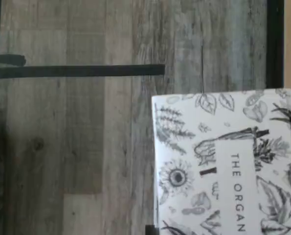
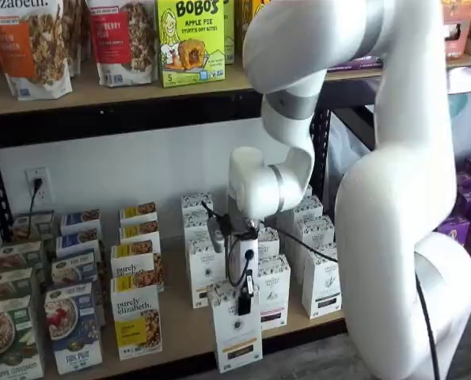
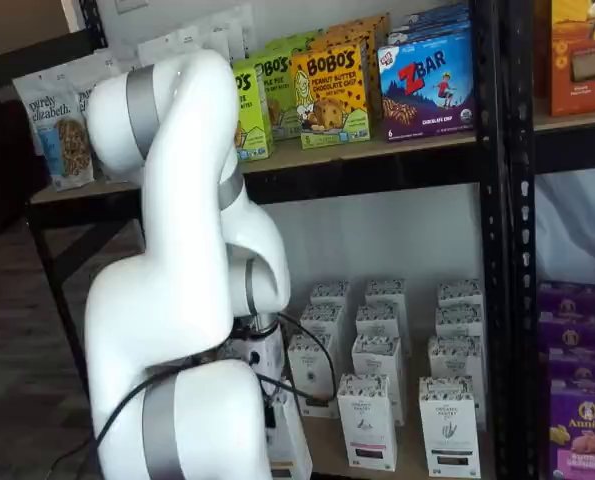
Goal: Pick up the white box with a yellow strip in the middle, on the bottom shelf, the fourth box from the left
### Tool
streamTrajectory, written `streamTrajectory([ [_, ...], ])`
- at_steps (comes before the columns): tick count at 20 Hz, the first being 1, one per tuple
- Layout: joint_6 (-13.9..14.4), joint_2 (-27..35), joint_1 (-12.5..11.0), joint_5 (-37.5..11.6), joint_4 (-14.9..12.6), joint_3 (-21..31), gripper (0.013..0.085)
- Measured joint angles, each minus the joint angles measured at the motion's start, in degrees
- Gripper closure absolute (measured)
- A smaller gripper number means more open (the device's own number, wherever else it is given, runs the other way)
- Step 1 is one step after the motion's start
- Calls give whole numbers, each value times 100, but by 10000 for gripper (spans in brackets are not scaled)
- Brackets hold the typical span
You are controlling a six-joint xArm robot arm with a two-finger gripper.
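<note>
The white box (image 2: pixel 233 326) is a tall narrow carton with a yellowish-gold band low on its front. It hangs at the front edge of the bottom shelf (image 2: pixel 180 331), out ahead of the other cartons. My gripper (image 2: pixel 242 304) is shut on its top from above, one black finger down the box's front face. In the wrist view the box's leaf-patterned top (image 1: pixel 228 161) reads "THE ORGAN", with grey wood floor beyond it. A shelf view shows only a sliver of the box (image 3: pixel 290 440) beside the arm, under the gripper (image 3: pixel 268 408).
Like white cartons with black bands (image 2: pixel 322 281) stand in rows right behind the held box. "Purely elizabeth" boxes (image 2: pixel 136 321) stand to its left. Purple boxes (image 3: pixel 577 420) sit beyond the black upright (image 3: pixel 517 300). The upper shelf (image 2: pixel 140 91) carries snack boxes overhead.
</note>
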Motion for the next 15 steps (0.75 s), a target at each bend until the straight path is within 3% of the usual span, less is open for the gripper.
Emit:
streamTrajectory([
  [3, -63, -379, -16, 87, 56, 313, 450],
  [6, 34, -845, -57, 197, -81, 658, 450],
  [12, -262, -1468, -104, 559, 218, 943, 450],
  [15, -280, -1681, -119, 599, 232, 1038, 450],
])
